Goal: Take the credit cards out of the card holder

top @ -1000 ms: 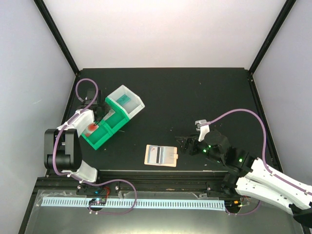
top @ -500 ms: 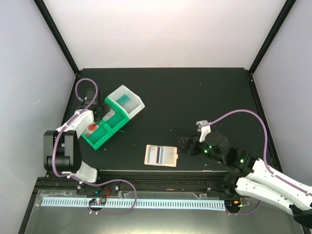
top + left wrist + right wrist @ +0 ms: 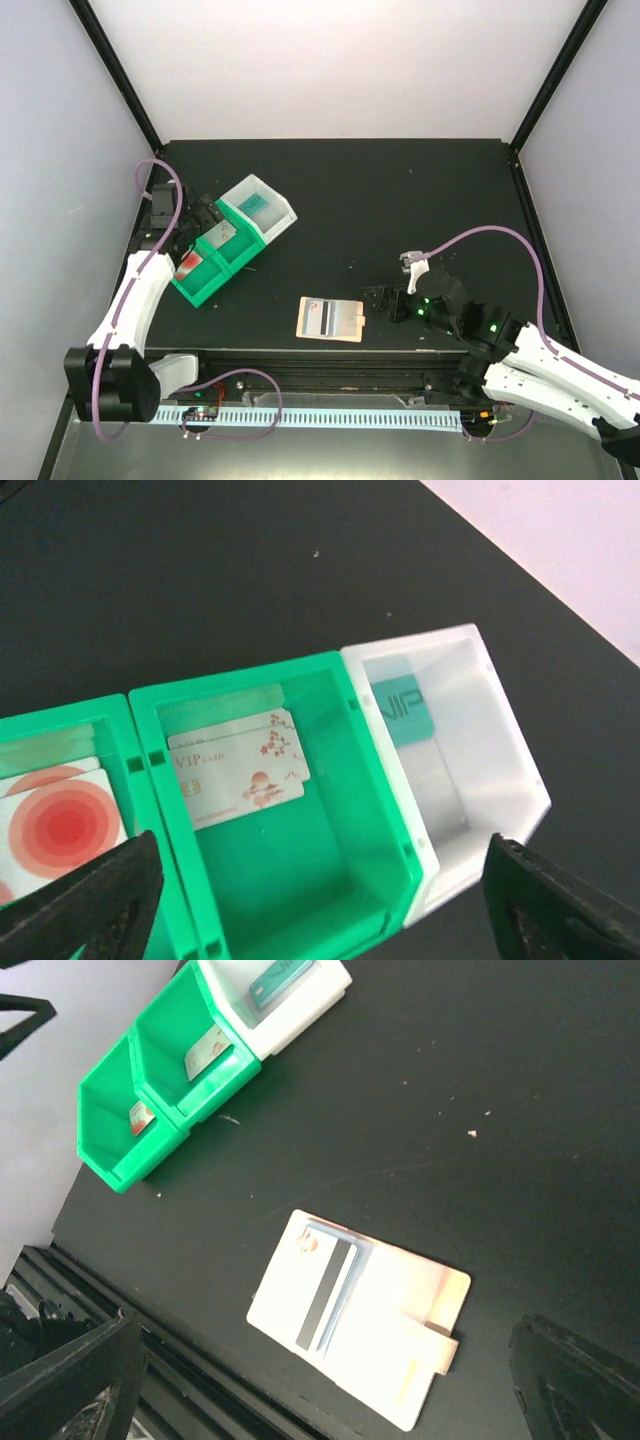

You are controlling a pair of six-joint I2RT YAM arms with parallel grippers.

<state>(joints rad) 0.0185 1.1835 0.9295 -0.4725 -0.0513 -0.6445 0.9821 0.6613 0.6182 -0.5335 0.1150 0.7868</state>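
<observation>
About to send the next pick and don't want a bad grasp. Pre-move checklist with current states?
1. left hand open, nothing in it: ok.
2. right hand open, nothing in it: ok.
3. holder lies open, flat on the table: ok.
4. holder emptied: not ok, a striped card sits in it.
5. count of cards left in the holder: cannot tell.
6. red card, white card and teal card each in a separate compartment of the bins: ok.
</observation>
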